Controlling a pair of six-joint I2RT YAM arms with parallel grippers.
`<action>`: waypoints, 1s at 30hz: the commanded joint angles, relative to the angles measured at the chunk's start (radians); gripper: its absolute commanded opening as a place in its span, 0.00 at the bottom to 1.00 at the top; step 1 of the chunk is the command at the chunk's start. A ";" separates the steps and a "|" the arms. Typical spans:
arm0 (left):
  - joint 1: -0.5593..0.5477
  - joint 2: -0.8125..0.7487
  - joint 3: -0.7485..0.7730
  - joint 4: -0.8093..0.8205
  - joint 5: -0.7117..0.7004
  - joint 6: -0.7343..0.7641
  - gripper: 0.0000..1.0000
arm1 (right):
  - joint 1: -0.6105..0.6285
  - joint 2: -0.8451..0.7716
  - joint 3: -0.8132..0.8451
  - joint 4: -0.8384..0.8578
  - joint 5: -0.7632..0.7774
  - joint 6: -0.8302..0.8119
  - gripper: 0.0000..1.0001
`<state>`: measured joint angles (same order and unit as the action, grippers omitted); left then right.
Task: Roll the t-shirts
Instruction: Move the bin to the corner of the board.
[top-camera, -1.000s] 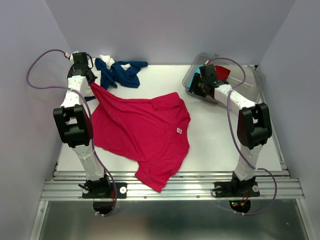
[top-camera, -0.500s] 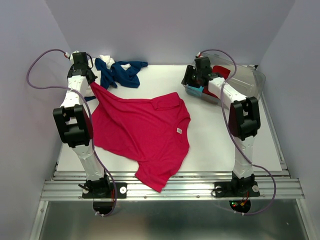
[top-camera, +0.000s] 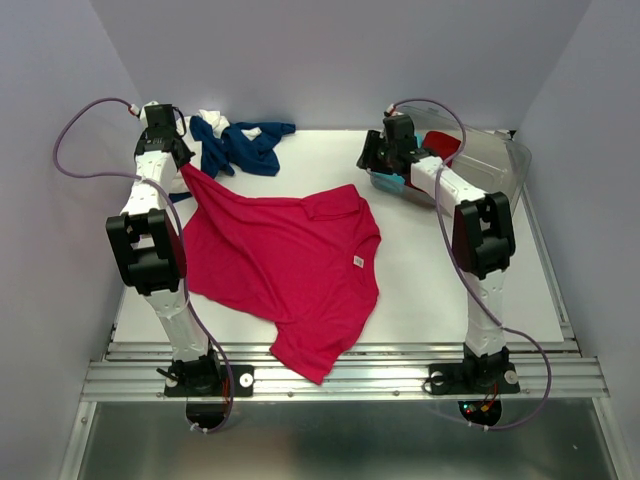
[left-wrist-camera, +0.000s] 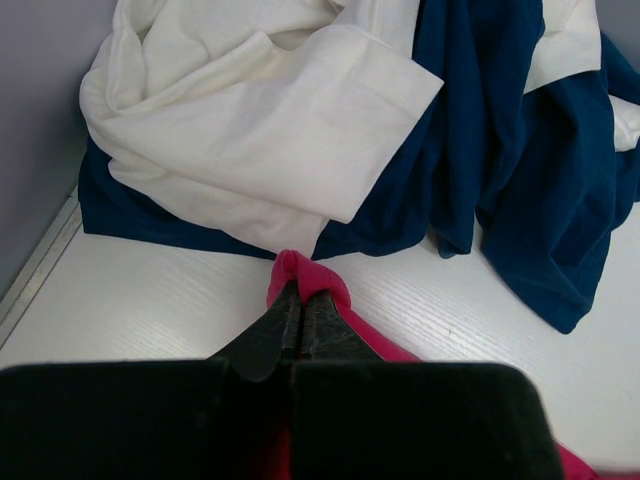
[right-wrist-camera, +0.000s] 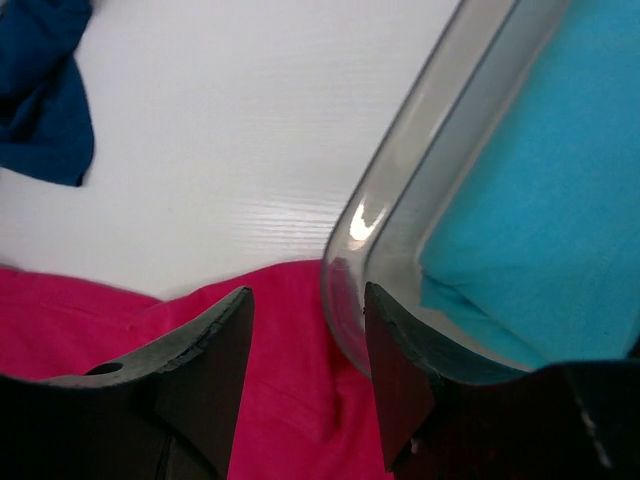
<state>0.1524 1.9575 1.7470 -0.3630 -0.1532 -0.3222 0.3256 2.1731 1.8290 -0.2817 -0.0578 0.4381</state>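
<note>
A bright pink-red t-shirt (top-camera: 290, 265) lies spread across the middle of the table, one sleeve hanging over the front edge. My left gripper (top-camera: 182, 170) is shut on a bunched corner of the pink-red shirt (left-wrist-camera: 305, 280) at the back left. A navy t-shirt (top-camera: 240, 145) and a white t-shirt (top-camera: 212, 120) lie piled just beyond it; both show in the left wrist view (left-wrist-camera: 500, 170) (left-wrist-camera: 260, 120). My right gripper (right-wrist-camera: 308, 315) is open and empty, above the pink-red shirt's edge (right-wrist-camera: 290, 400) beside the bin's corner.
A clear plastic bin (top-camera: 500, 165) stands at the back right, holding a light blue shirt (right-wrist-camera: 540, 230) and a dark red one (top-camera: 445, 145). Its rounded rim (right-wrist-camera: 400, 200) is next to my right fingers. Walls close in on the left, back and right.
My right arm has swung left from over the bin toward the bin's near-left corner and the pink-red shirt's edge. The left arm and the shirt have not moved.
</note>
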 joint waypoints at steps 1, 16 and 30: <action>0.004 -0.055 0.002 0.030 -0.006 0.012 0.00 | 0.056 -0.062 0.007 0.105 -0.042 -0.042 0.54; 0.004 -0.063 -0.003 0.030 -0.011 0.014 0.00 | 0.118 0.056 0.105 0.055 0.012 -0.038 0.55; -0.008 -0.071 -0.018 0.036 -0.006 0.011 0.00 | 0.147 -0.064 0.059 0.066 0.075 -0.076 0.57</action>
<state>0.1509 1.9549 1.7317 -0.3576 -0.1535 -0.3222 0.4488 2.1471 1.8252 -0.2329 0.0002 0.3943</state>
